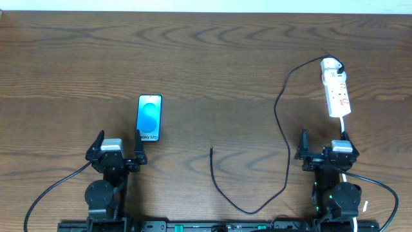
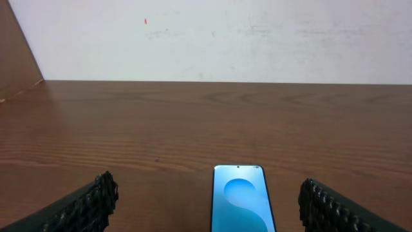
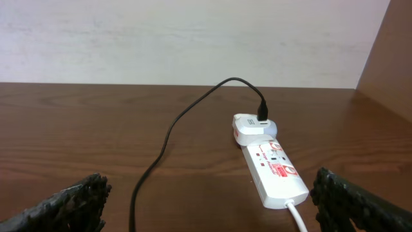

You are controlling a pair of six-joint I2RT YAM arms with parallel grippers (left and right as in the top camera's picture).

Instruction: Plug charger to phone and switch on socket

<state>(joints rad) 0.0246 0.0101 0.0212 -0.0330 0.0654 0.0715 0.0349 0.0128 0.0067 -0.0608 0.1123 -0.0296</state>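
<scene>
One phone (image 1: 149, 118) lies before the left gripper (image 1: 119, 143), socket (image 1: 337, 95) before the right gripper (image 1: 324, 140); both spread, empty. The charger (image 1: 277, 111) has its free tip between them, within either's reach; switch state unclear.

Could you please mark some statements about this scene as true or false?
1. The phone lies screen up just ahead of the left gripper. True.
2. The charger has its free tip in the phone. False: the tip lies on the table, apart from the phone.
3. The charger's other end is plugged in at the socket's far end. True.
4. The right gripper is shut on the charger. False: it is open and holds nothing.
</scene>
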